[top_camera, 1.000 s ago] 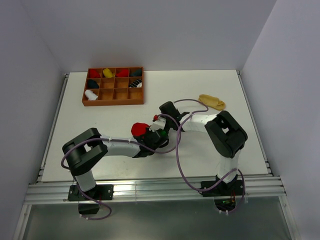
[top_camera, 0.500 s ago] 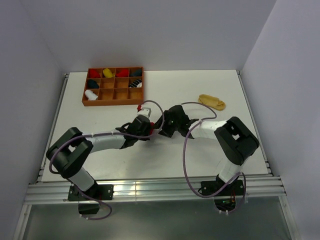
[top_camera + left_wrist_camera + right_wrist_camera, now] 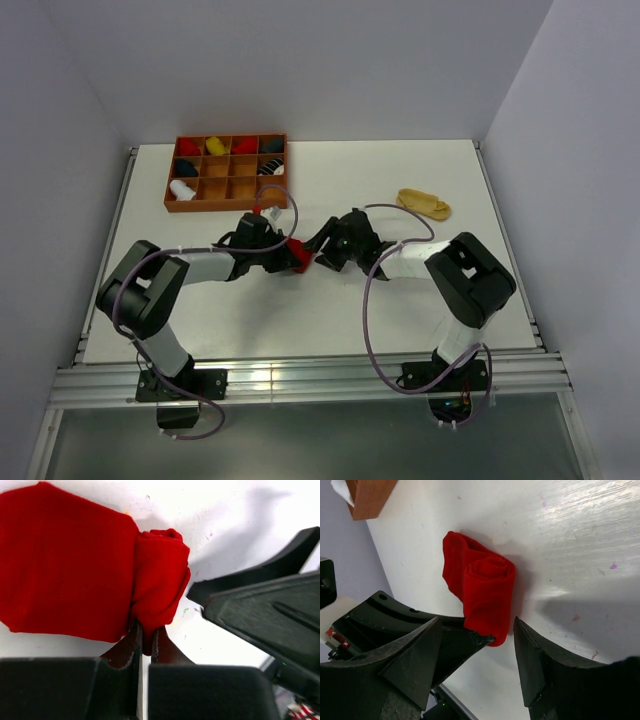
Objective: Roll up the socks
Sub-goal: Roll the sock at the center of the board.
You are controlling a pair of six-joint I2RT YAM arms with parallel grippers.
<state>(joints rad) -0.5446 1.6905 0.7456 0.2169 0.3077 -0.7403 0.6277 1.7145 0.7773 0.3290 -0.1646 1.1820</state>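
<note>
Sprung wide apart since a second ago, right gripper [image 3: 477, 625] empty just beside the rolled red sock [image 3: 482, 587] on the white table [image 3: 570, 540], left gripper [image 3: 146, 630] pinched tight on a thin fold: liable to unroll on any slip of that slim pinch.

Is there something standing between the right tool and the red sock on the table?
Nothing visible does. The red sock lies uncovered just ahead of the open right tool. Only the left tool, shut on one end of the sock, crowds in from the side.
</note>
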